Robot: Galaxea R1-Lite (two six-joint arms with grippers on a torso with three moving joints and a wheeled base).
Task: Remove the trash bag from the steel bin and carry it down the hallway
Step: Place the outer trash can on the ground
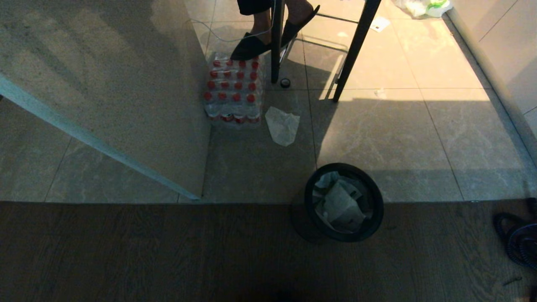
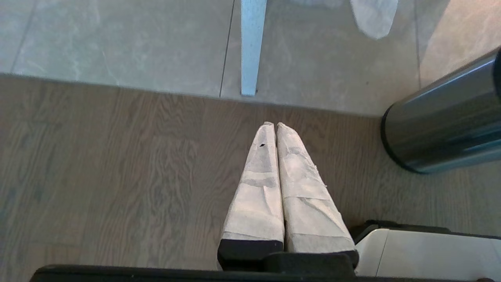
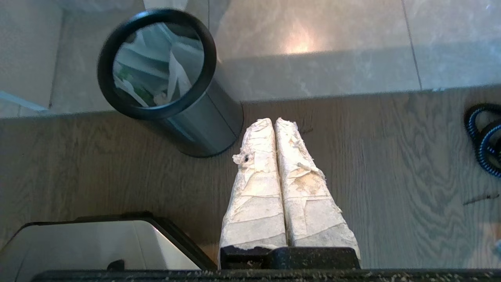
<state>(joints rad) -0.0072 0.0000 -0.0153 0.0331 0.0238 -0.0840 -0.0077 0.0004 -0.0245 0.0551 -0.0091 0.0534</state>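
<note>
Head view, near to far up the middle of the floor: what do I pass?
Steel bin with the trash bag inside → flat white wrapper on the tiles → pack of red-capped bottles → person's slippered feet by the black stool legs.

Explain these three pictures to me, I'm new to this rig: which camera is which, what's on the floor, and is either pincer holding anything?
The wide picture looks down from the robot's head; the other two come from cameras on its wrists. The left pincer and right pincer are taped finger pairs, both shut and empty above the wood floor. The bin stands where wood meets tile, with the bag inside it. Beyond it lie a wrapper and a pack of bottles. A person's feet rest by a stool. A coiled cable lies at the right.
</note>
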